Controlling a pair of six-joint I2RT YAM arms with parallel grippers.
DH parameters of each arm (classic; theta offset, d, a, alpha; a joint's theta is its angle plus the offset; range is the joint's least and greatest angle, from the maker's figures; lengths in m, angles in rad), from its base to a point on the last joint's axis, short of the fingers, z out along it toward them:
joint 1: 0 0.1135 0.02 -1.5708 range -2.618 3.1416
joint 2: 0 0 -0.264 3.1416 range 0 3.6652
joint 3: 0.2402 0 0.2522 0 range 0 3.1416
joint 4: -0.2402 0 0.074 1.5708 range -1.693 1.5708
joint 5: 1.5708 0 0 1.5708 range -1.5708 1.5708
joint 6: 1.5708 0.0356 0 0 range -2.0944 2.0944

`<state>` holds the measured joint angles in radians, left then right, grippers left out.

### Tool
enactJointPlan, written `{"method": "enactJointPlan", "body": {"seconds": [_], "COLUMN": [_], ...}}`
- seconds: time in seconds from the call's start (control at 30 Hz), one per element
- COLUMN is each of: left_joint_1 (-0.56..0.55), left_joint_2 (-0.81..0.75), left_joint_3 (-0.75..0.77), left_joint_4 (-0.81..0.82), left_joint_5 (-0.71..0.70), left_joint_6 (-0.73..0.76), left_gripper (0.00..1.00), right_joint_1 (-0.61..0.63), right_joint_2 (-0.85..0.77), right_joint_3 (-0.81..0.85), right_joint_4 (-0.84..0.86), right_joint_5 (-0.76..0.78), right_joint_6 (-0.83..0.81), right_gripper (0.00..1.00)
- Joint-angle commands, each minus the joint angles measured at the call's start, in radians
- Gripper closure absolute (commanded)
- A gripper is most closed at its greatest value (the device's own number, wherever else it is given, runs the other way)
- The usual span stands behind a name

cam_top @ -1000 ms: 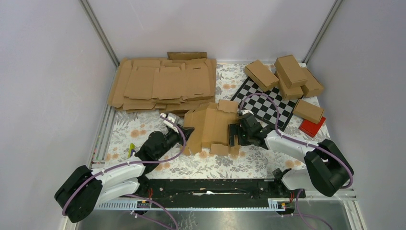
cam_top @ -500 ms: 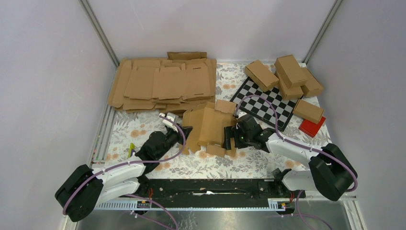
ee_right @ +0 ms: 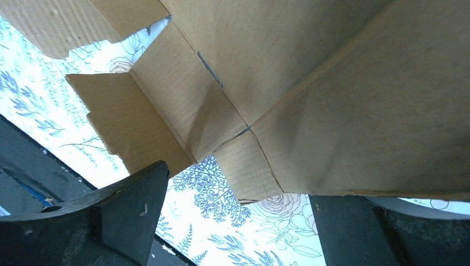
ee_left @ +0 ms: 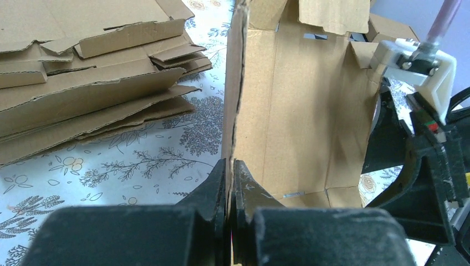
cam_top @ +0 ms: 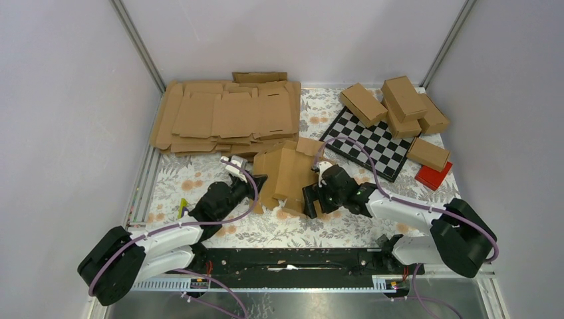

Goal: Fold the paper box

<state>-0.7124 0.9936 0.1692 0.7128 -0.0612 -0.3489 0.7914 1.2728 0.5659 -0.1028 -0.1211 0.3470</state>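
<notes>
The paper box (cam_top: pixel 289 174) is a brown die-cut cardboard sheet, half raised above the flowered cloth at the table's middle. My left gripper (cam_top: pixel 259 183) is shut on its left edge; in the left wrist view the two fingers (ee_left: pixel 231 180) pinch the upright panel (ee_left: pixel 299 111). My right gripper (cam_top: pixel 312 198) is open at the sheet's lower right, pushing under it. In the right wrist view the sheet's upper face with its small flaps fills the frame above the spread fingers (ee_right: pixel 133 199).
A stack of flat cardboard sheets (cam_top: pixel 226 116) lies at the back left. Several folded brown boxes (cam_top: pixel 399 103) stand at the back right round a checkered board (cam_top: pixel 376 143). A small red box (cam_top: pixel 433 175) lies at the right edge.
My right gripper has moved left and toward me, pushing the sheet's right side up and inward. The sheet has bunched up and risen more. My left gripper has stayed shut on it, barely moving.
</notes>
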Motion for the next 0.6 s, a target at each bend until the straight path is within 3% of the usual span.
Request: {"method": "enactJointPlan", "body": {"seconds": [0.0, 0.27, 0.57], "left_joint_1": [-0.002, -0.002, -0.002], "left_joint_2": [0.021, 0.071, 0.064], "left_joint_3": [-0.004, -0.012, -0.031], "left_joint_4": [0.128, 0.232, 0.271], "left_joint_5": [0.019, 0.176, 0.176], "left_joint_6": [-0.029, -0.045, -0.055], "left_gripper": [1.0, 1.0, 1.0], "right_joint_1": [0.028, 0.029, 0.029], "right_joint_2": [0.048, 0.044, 0.026], "right_joint_3": [0.018, 0.058, 0.078], "right_joint_4": [0.014, 0.046, 0.052], "right_joint_5": [0.022, 0.207, 0.151], "right_joint_6": [-0.035, 0.06, 0.086], "right_gripper": [0.0, 0.0, 0.0]}}
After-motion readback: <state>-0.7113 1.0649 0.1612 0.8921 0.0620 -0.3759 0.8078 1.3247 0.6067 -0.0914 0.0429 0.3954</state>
